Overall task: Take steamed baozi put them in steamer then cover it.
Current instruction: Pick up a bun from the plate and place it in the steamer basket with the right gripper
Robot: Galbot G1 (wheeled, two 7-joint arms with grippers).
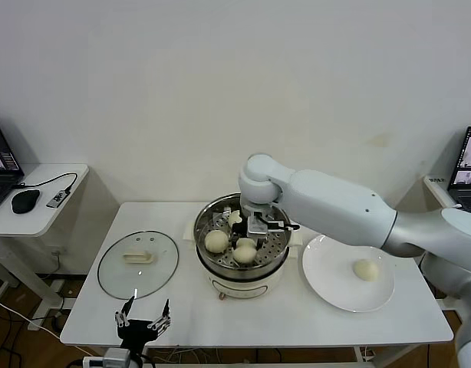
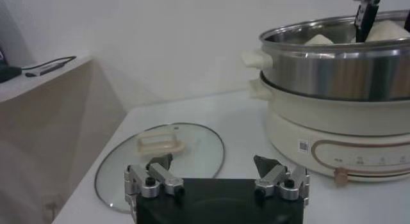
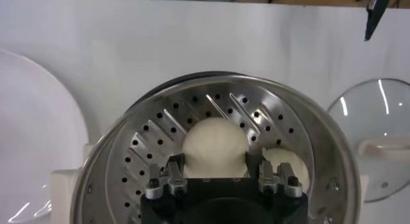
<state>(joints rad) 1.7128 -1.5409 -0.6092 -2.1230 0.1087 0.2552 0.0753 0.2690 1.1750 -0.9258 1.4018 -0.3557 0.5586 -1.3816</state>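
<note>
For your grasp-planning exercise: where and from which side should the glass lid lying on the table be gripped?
Grip the cream handle at the centre of the glass lid, coming straight down from above. The lid lies flat, handle up, the only raised part; the left gripper is open nearby.

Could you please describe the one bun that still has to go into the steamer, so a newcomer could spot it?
Right of the round shiny steel steamer lies a flat white plate. On it sits one small cream-white dough bun, the only one outside the pot.
</note>
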